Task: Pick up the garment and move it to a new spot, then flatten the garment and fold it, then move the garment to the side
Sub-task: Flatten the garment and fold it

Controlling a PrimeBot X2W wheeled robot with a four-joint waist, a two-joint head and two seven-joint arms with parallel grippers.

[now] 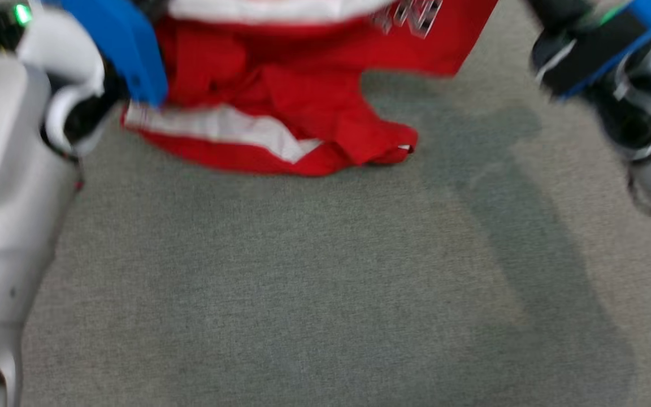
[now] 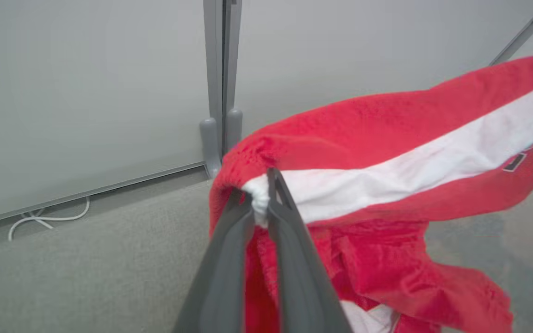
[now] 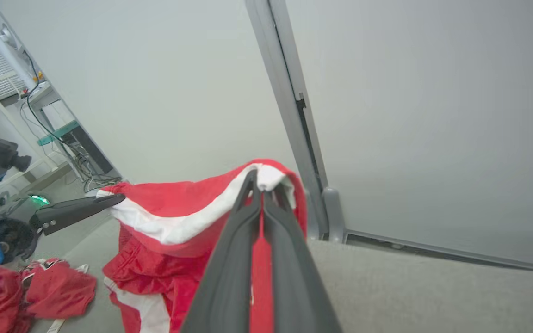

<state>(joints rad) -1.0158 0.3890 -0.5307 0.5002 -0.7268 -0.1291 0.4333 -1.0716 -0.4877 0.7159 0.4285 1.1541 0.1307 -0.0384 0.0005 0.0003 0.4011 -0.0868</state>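
The garment (image 1: 303,96) is red with a broad white stripe and some lettering. It hangs stretched between my two grippers, and its lower folds rest crumpled on the grey carpet. In the left wrist view my left gripper (image 2: 259,194) is shut on a bunched white-and-red corner of the garment (image 2: 387,138). My right gripper (image 3: 259,182) is shut on the opposite corner of the garment (image 3: 169,217), pinching the white stripe at its top edge. The left gripper (image 3: 79,212) also shows at the left of the right wrist view, holding the far corner.
Grey partition panels with a metal post (image 2: 220,92) stand close behind the garment. A white cable (image 2: 49,217) lies at the panel's foot. Another heap of red cloth (image 3: 30,286) lies on the carpet (image 1: 303,282), with a desk and cables (image 3: 63,138) beyond it.
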